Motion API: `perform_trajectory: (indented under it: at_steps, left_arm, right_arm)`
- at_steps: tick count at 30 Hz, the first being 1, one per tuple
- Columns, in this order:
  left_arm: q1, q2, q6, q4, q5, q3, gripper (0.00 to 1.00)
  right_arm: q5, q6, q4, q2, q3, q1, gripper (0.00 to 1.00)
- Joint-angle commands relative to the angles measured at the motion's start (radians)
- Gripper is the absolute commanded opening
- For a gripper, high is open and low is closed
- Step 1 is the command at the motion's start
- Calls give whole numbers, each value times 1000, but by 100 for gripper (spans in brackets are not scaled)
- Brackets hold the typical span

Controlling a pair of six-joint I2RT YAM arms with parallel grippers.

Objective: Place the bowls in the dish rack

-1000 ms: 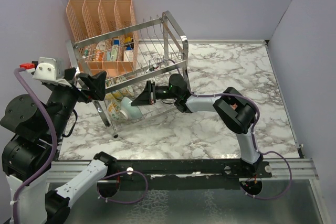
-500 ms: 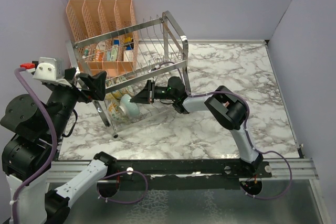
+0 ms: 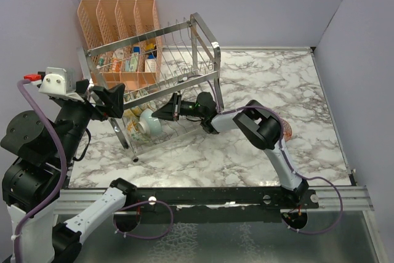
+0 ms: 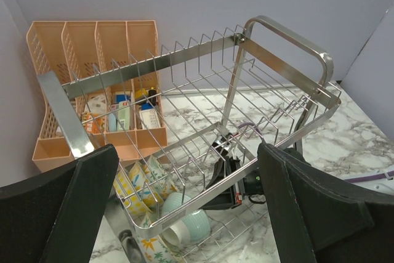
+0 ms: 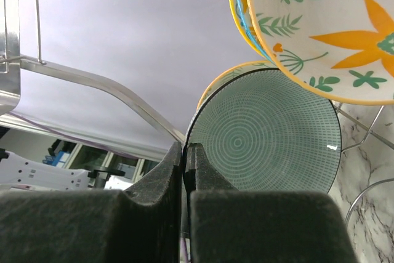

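The chrome dish rack (image 3: 205, 46) stands at the table's left rear. Several painted bowls stand on edge in its lower tier, among them a yellow-blue one (image 4: 136, 180) and an orange-flower one (image 5: 320, 26). My right gripper (image 3: 159, 115) reaches into the lower tier and is shut on the rim of a teal bowl (image 5: 271, 130) with a ringed inside, held on edge against the other bowls. That bowl (image 4: 196, 223) and the right gripper (image 4: 231, 180) also show in the left wrist view. My left gripper (image 3: 109, 100) is open and empty, hovering at the rack's left end.
A peach-orange plastic organizer (image 3: 117, 16) with small bottles stands behind the rack against the back wall. The rack's tall end frame (image 4: 289, 60) and upper-tier tines arch over my right gripper. Marble tabletop (image 3: 277, 84) spreads to the right.
My right gripper has shifted only slightly and come a little lower in the lower tier, still holding the teal bowl against the other bowls. The left arm has not moved.
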Motion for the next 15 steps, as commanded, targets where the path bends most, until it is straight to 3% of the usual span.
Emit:
perform_trajectory:
  at_steps: [1, 9, 15]
  left_arm:
    - [-9, -8, 19, 5, -25, -4, 99]
    - [-8, -8, 18, 5, -29, -9, 99]
    - [-8, -8, 14, 10, -26, -15, 99]
  right_arm:
    - [11, 61, 111, 33, 58, 2, 1]
    - [8, 158, 136, 39, 10, 19, 1]
    - [17, 139, 61, 3, -56, 18, 1]
